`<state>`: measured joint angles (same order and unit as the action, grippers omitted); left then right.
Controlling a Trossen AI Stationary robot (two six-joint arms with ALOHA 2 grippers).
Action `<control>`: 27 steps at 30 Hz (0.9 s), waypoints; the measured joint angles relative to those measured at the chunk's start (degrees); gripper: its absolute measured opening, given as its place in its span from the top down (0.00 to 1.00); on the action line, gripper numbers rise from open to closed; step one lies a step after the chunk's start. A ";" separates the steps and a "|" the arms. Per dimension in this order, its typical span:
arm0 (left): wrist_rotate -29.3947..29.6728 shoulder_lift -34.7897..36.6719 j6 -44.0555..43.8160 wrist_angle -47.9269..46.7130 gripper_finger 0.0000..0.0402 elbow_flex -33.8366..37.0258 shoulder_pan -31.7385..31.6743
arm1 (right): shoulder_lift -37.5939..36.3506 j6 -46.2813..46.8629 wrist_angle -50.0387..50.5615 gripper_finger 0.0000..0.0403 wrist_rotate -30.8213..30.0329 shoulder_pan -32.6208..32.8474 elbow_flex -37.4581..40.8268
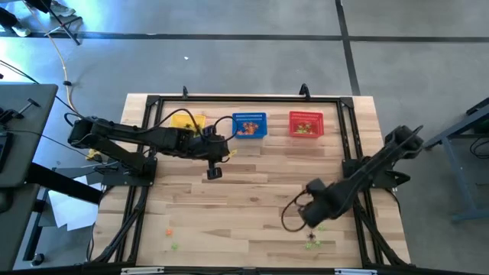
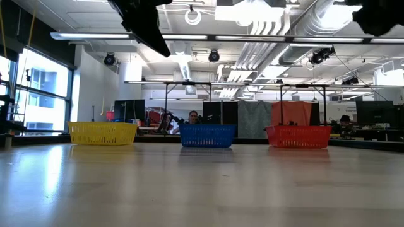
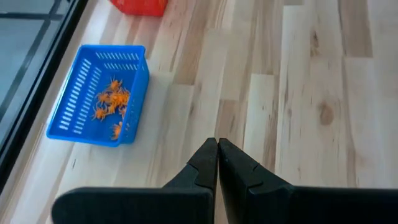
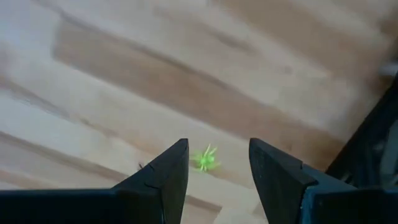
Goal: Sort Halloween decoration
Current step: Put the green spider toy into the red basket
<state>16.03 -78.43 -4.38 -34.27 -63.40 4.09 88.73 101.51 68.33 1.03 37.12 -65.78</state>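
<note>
Light green trinkets [image 1: 315, 243] lie on the table near its front right. One green spider-like trinket [image 4: 205, 158] rests on the wood below my right gripper [image 4: 217, 158], which hangs open above it, pointing down [image 1: 312, 218]. An orange trinket [image 1: 168, 231] and a green one [image 1: 174, 246] lie at the front left. Several orange trinkets [image 3: 111, 102] sit in the blue basket [image 3: 68, 99]. My left gripper [image 3: 217, 149] is shut and empty, above the table's middle left [image 1: 213, 174], in front of the baskets.
Along the far edge stand a yellow basket [image 1: 187, 122], the blue basket [image 1: 249, 124] and a red basket [image 1: 306, 124] with trinkets in it. A black frame [image 1: 348, 137] borders the wooden table. A cable [image 1: 289, 218] loops beside the right gripper.
</note>
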 joint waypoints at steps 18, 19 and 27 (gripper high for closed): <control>-0.90 0.00 0.62 1.03 1.00 -0.02 4.63 | 11.45 0.85 -8.47 0.59 11.68 4.76 0.02; -0.90 0.00 0.43 1.03 1.00 -0.02 4.92 | 11.45 1.18 -8.26 0.59 11.73 5.03 0.02; -0.87 0.00 -0.08 1.23 1.00 -0.02 7.11 | 11.45 3.07 -9.43 0.59 9.43 6.59 0.08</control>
<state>15.16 -78.43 -4.46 -33.04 -63.42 11.20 100.18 104.58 58.90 10.46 43.70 -65.70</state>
